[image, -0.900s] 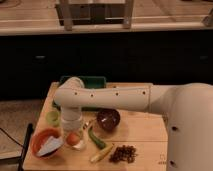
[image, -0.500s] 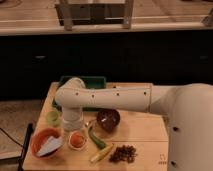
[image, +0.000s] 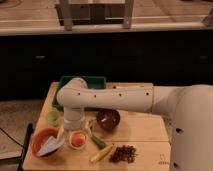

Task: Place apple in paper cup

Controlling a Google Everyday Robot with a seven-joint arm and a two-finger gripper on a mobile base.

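The apple (image: 77, 140) is small, round and orange-red. It sits inside the pale rim of the short whitish paper cup (image: 85, 145) at the front left of the wooden table (image: 145, 140). My gripper (image: 73, 128) hangs from the white arm that reaches in from the right. It is just above and slightly left of the cup and apple. The wrist does not hide the top edge of the cup.
A light green cup (image: 52, 117) stands left of the gripper. An orange bowl with white cloth (image: 46, 143) is at the front left. A dark brown bowl (image: 108, 120) is to the right, a green tray (image: 95, 81) behind. A green vegetable (image: 98, 142), a yellow one (image: 101, 153) and brown snacks (image: 123, 154) lie in front.
The apple has gone down and a little right from under the gripper and now rests in the cup. The arm has barely shifted since half a second ago.
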